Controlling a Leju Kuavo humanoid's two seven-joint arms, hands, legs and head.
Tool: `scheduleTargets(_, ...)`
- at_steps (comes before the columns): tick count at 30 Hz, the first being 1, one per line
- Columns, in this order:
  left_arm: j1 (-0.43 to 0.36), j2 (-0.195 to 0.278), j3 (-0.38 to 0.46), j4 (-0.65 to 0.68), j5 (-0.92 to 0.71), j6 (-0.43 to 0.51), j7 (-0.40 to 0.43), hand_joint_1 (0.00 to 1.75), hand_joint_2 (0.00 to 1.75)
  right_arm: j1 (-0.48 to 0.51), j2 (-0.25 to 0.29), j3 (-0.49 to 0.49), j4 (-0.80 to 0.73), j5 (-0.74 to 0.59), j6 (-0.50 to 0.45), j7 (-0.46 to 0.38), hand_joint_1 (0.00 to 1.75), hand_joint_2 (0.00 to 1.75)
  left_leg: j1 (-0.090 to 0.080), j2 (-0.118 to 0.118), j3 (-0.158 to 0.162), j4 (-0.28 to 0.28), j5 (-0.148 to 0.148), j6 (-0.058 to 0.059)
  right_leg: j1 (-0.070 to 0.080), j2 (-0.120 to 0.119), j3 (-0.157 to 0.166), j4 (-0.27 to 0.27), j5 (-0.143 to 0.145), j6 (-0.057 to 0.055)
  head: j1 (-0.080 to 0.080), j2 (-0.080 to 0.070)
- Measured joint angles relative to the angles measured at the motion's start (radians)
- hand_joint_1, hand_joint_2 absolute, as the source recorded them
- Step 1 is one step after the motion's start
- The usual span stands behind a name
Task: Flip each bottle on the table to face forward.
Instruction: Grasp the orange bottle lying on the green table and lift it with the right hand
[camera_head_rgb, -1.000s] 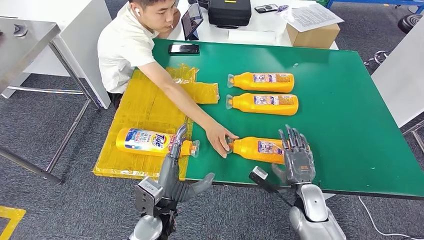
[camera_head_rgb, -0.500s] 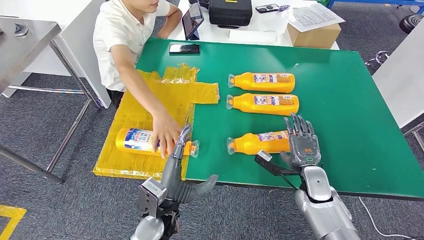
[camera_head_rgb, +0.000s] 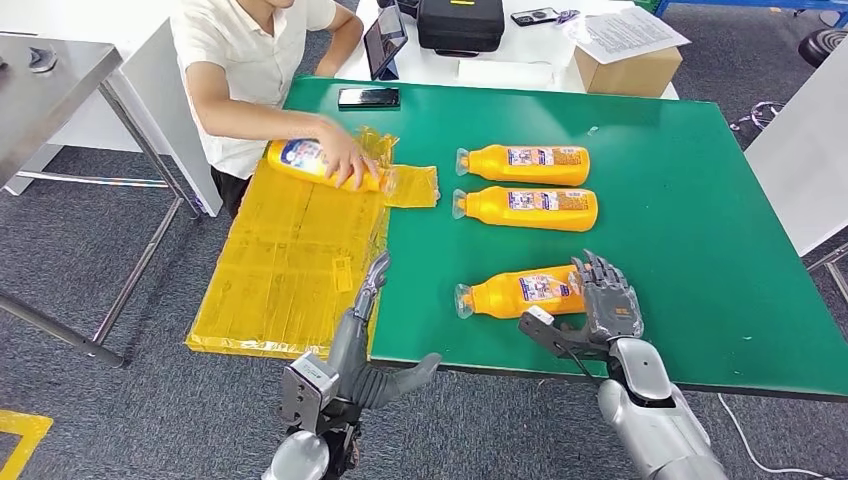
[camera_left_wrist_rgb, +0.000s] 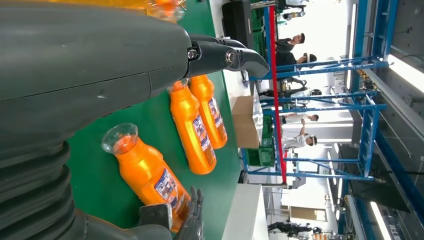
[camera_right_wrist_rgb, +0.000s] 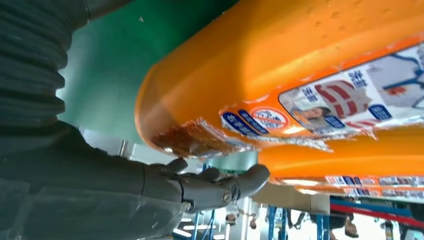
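So the nearest bottle (camera_head_rgb: 520, 291) lies on its side on the green table (camera_head_rgb: 700, 250), close to the near edge, long axis running roughly across the table and a bit tilted, clear cap toward the yellow sheet side and base toward the right hand (camera_head_rgb: 603, 298); its label faces up; the right hand is at that base, fingers up against the bottle's far end and thumb stretched out under the near side, so it looks like a loose cradle, though from the head view I can't tell how firmly it holds; the right wrist view is just orange bottle wall and torn label foil very close up, fingers below it, thumb mostly out of view; the left hand (camera_head_rgb: 362, 320) hovers over the table's near-left corner beside the yellow sheet (camera_head_rgb: 290, 260), fingers straight and spread from the thumb, holding nothing; there's open green between that hand and the near bottle's cap; farther back from the near bottle lie the middle bottle (camera_head_rgb: 525, 208) and the far bottle (camera_head_rgb: 522, 164), parallel, caps pointing the same way, labels up, a narrow gap between them; to the right of all three it's wide open green up to the table's right edge; farther left, a person's hand (camera_head_rgb: 345, 165) grips a fourth bottle (camera_head_rgb: 312, 160) over the sheet's far end, its cap end showing past the hand; a black phone (camera_head_rgb: 368, 97) sits at the far edge.
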Motion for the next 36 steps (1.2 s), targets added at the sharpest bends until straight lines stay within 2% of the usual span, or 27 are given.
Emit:
scheduleTargets(7,-0.001,0.0,-0.004,0.0,0.0,-0.012,0.005,0.0,1.75,-0.025,-0.007,0.008,0.032,-0.002,0.002,0.002,0.0,1.75,0.0,0.0,0.001,0.0,0.0,0.0,0.0,0.0,0.001,0.0,0.0,0.0,0.0,0.0)
scheduleTargets(14,-0.009,0.0,-0.016,0.002,0.003,-0.025,0.008,0.0,1.75,-0.106,-0.01,0.036,0.121,0.063,-0.043,0.012,0.0,1.75,0.0,0.0,0.001,0.0,0.001,0.001,0.0,0.0,0.001,0.0,0.001,0.0,0.0,0.0)
scheduleTargets(20,-0.02,0.0,-0.019,0.005,0.011,-0.026,0.008,0.0,1.75,-0.168,-0.01,0.07,0.177,0.094,-0.045,0.008,0.0,1.75,0.0,0.0,0.001,0.0,0.001,0.001,0.0,0.0,0.001,0.0,0.001,0.0,0.0,0.0)
scheduleTargets(32,-0.039,0.0,-0.032,0.012,0.024,-0.032,0.011,0.0,1.75,-0.21,-0.004,0.102,0.242,0.084,-0.016,-0.006,0.0,1.75,0.0,0.0,0.0,0.0,0.001,0.001,0.0,0.0,0.0,0.0,0.001,0.0,0.0,0.0)
scheduleTargets(34,-0.04,0.0,-0.033,0.013,0.025,-0.033,0.011,0.0,1.75,-0.214,-0.004,0.104,0.25,0.074,0.013,-0.006,0.0,1.75,0.0,0.0,0.0,0.0,0.001,0.001,0.0,0.0,0.0,0.0,0.001,0.0,0.0,0.0)
scheduleTargets(35,-0.04,0.0,-0.033,0.014,0.025,-0.033,0.011,0.0,1.75,-0.217,-0.005,0.105,0.256,0.065,0.038,-0.006,0.05,1.75,0.0,0.0,0.0,0.0,0.001,0.001,0.0,0.0,0.0,0.0,0.001,0.0,0.0,0.0)
scheduleTargets(36,-0.041,0.0,-0.034,0.014,0.026,-0.034,0.011,0.0,1.75,-0.223,-0.006,0.105,0.264,0.053,0.065,-0.007,0.27,1.75,0.0,0.0,0.001,0.0,0.001,0.001,0.0,0.0,0.0,0.0,0.0,0.0,0.0,0.0)
